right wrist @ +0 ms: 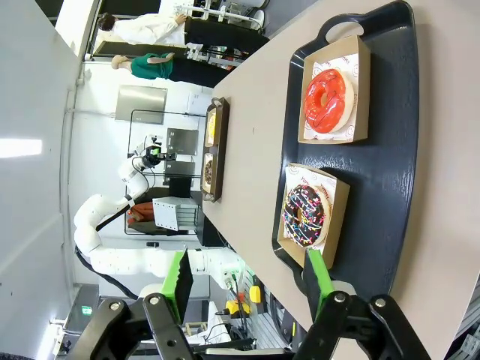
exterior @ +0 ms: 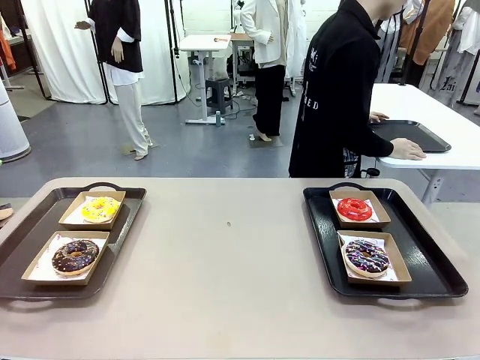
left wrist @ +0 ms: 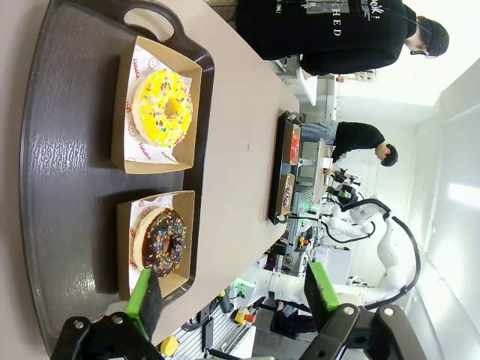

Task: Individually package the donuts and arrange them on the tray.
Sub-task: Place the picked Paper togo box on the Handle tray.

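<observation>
Left wrist view has the left gripper [left wrist: 232, 296] at the bottom edge with its green-padded fingers [left wrist: 142, 300] spread wide apart and nothing between them, hanging above the near end of the brown tray [left wrist: 60, 150]. Just beyond the fingertips, in that tray's near half, the chocolate-glazed donut [left wrist: 161, 240] lies in a shallow cardboard box [left wrist: 154, 289], and the yellow-iced donut [left wrist: 165, 106] lies in a second box [left wrist: 126, 154] in the far half, beside the handle cut-out. From the right wrist view, the right gripper [right wrist: 247, 281] also stands with its jaws apart and empty, held over the near edge of the black tray [right wrist: 390, 150]. One green pad sits just beside the box [right wrist: 339, 206] with the dark sprinkled donut [right wrist: 304, 212]; the red-iced donut [right wrist: 328, 99] lies in its own box [right wrist: 361, 90] toward the tray's far end. Across the table [exterior: 225, 262] in the front view, the brown tray lies along the left edge and the black tray along the right edge, well apart, with bare tabletop between them. Behind the far edge a person in black [exterior: 337, 90] leans over a white side table [exterior: 435, 112], both hands on another dark tray [exterior: 412, 135].
</observation>
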